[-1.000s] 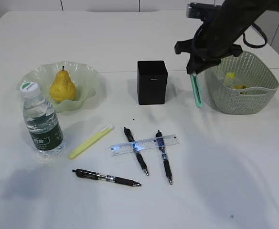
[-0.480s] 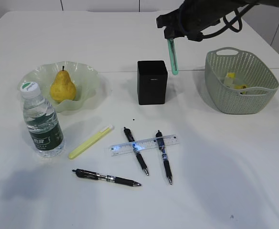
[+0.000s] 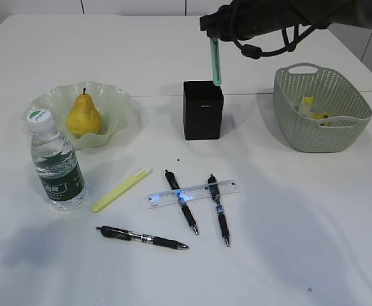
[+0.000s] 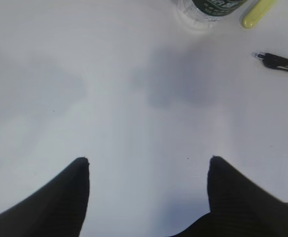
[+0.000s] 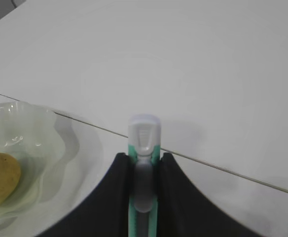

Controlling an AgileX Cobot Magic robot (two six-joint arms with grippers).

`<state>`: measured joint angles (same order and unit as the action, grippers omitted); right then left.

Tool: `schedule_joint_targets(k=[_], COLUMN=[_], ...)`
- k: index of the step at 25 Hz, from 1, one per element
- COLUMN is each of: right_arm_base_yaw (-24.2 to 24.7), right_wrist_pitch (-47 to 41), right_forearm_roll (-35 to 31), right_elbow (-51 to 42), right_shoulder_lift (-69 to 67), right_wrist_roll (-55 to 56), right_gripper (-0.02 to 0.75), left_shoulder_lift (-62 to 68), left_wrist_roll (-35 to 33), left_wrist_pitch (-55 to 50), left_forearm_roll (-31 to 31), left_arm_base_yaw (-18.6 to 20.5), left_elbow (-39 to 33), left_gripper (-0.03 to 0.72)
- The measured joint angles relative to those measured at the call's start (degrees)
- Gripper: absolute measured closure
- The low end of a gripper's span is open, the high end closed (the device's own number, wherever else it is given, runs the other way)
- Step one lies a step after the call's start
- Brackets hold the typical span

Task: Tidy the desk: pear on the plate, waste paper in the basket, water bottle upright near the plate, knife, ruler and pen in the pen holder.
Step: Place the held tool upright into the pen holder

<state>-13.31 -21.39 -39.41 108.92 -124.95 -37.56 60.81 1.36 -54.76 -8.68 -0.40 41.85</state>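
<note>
Clamped in the right gripper (image 3: 215, 37), a slim green-and-white plastic utility knife (image 3: 216, 60) hangs upright, carried left from the far-right sage-green perforated basket (image 3: 321, 108); its tip now hovers just above the matte black square pen holder (image 3: 203, 109), ready for lowering.

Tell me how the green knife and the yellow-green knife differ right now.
The green knife hangs upright in the air, clamped in the right gripper above the pen holder; the yellow-green knife lies flat on the desk, touched by nothing. The green knife is teal-green with a pale grey slider; the yellow-green knife is pale lime. Both are slim, pen-like plastic cutters, and neither is in the holder yet.
</note>
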Motion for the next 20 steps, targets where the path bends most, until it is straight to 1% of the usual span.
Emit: schedule_joint_targets(k=[5,14,17,20], right_arm_base_yaw=[0.0,0.0,0.0,0.0], right_wrist_pitch=[1.02,2.22,2.72,3.12], right_forearm_roll=[-13.6,-32.4,-37.28,-39.97], right_elbow=[0.0,0.0,0.0,0.0], right_shoulder_lift=[-2.38,-4.63,-5.76,-6.94], right_wrist_roll=[-13.57,-33.54,-39.53,-43.34], right_gripper=[0.633,0.633,0.633,0.633], left_shoulder_lift=[0.0,0.0,0.0,0.0], left_wrist_roll=[0.0,0.0,0.0,0.0], left_wrist_pitch=[0.0,0.0,0.0,0.0], left_forearm_roll=[0.0,0.0,0.0,0.0], left_arm_base_yaw=[0.0,0.0,0.0,0.0], left_elbow=[0.0,0.0,0.0,0.0], left_gripper=[0.161,0.167,0.167,0.167])
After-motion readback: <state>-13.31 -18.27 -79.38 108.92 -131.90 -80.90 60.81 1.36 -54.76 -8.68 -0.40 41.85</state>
